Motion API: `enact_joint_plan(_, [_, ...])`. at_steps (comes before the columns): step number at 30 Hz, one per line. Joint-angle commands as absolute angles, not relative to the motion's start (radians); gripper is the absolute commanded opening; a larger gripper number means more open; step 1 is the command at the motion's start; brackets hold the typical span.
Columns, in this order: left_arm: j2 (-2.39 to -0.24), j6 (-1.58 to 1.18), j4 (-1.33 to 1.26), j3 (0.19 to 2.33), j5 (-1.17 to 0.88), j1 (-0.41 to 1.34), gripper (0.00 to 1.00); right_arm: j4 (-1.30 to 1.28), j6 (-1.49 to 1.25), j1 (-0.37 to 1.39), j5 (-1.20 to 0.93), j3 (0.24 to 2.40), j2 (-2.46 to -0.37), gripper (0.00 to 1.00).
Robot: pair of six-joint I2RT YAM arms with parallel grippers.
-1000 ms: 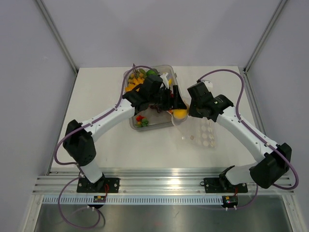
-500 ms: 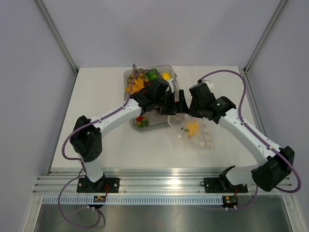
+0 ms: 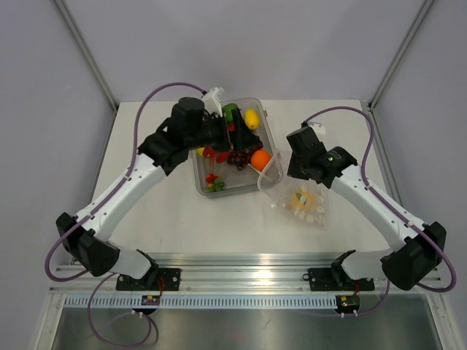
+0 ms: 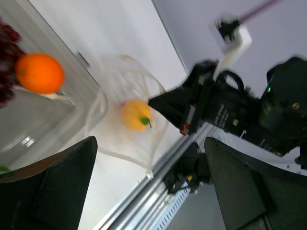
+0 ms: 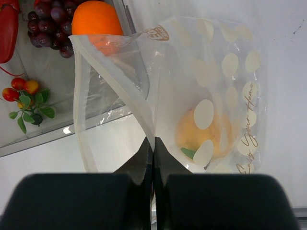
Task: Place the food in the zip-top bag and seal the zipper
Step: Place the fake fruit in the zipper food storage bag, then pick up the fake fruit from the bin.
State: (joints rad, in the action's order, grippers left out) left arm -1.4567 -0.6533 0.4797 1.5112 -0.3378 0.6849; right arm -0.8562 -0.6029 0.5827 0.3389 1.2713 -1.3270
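Zip-top bag (image 5: 211,96): gold script (image 5: 247,124) reads "Your Home"; corner emblem (image 5: 157,33) illegible. Right gripper (image 5: 153,148) pinches its mouth edge; left gripper (image 4: 151,143) spread wide, empty.

Left wrist view is motion-blurred; purple grapes (image 4: 8,34) are cut off at ten o'clock. In the right wrist view, white dots (image 5: 204,114) partly hide a yellow fruit (image 5: 187,132) inside the zip-top bag (image 5: 177,72). A red pepper (image 5: 7,28) is cropped at ten o'clock.

My left arm (image 3: 131,186) stretches forward with a bent elbow. My left hand (image 4: 149,143) is spread wide apart. My right arm (image 3: 372,200) bends inward, and my right hand (image 5: 153,148) pinches tight on the zip-top bag (image 5: 225,81) edge.
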Motion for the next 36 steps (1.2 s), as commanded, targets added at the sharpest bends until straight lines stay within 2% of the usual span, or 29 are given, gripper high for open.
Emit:
enact_joint_plan(1, [-1.46,-0.594,0.489,1.5,-0.331,0.582,0.97,-0.88,-0.609,0.584,0.391,1.281,-1.276,0.0])
enact_joint_plan(6, [-1.695,-0.44,0.693,1.699,-0.22,0.597,0.99,-0.917,-0.617,0.584,0.41,1.289,-1.223,0.0])
enact_joint_plan(10, [-1.831,-0.388,0.654,1.743,-0.146,0.615,0.99,-0.959,-0.643,0.584,0.44,1.284,-1.169,0.0])
enact_joint_plan(16, [-2.044,-0.293,0.716,1.933,-0.04,0.675,0.95,-0.98,-0.667,0.584,0.436,1.264,-1.115,0.0])
enact_joint_plan(29, [-2.227,-0.152,0.748,2.115,-0.003,0.732,0.92,-0.994,-0.661,0.584,0.429,1.281,-1.123,0.0])
enact_joint_plan(36, [-2.255,-0.141,0.744,2.102,0.061,0.732,0.88,-0.989,-0.661,0.584,0.426,1.272,-1.117,0.0])
